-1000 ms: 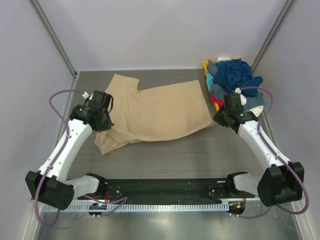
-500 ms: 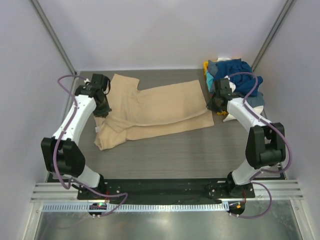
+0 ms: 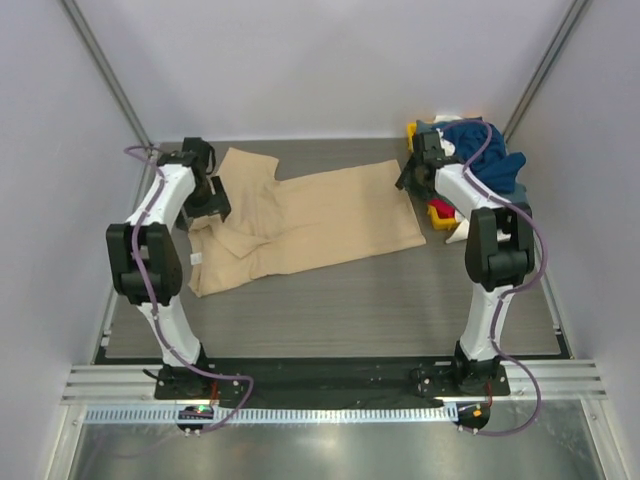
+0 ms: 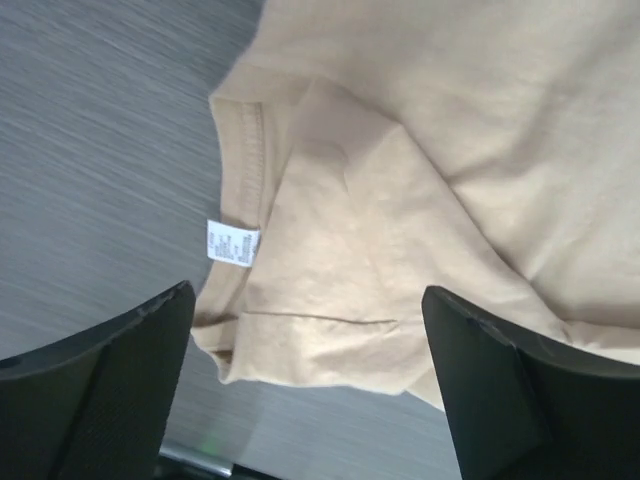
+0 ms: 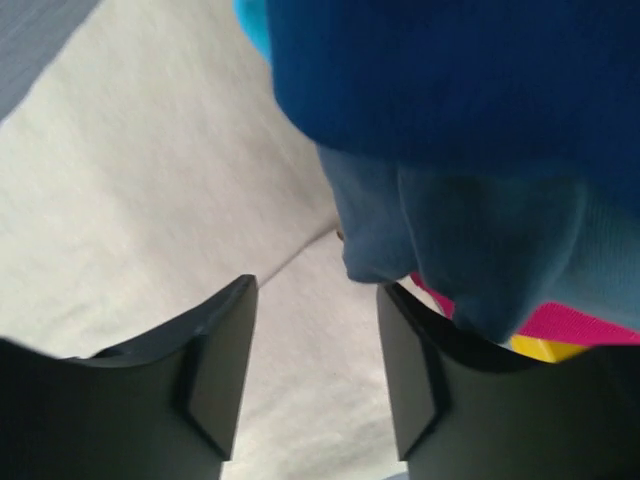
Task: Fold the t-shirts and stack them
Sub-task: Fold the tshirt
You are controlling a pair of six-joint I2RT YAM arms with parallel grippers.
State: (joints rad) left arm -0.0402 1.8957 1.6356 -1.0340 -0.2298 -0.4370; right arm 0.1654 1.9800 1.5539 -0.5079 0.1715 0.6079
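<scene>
The grey wood-grain table (image 3: 330,300) fills the middle of the top view. A plain tan cloth t-shirt (image 3: 320,220) lies spread across its centre, the left end rumpled and folded over itself. A heap of dark blue, teal and red t-shirts (image 3: 503,168) sits in a yellow bin at the upper right. The left gripper (image 4: 305,300) hangs over the tan shirt's left end, jaws spread wide, holding nothing. The right gripper (image 5: 315,290) is over the shirt's upper right corner beside the heap, its 2 fingers parted and empty. A small white label (image 4: 232,243) shows by a stitched edge.
</scene>
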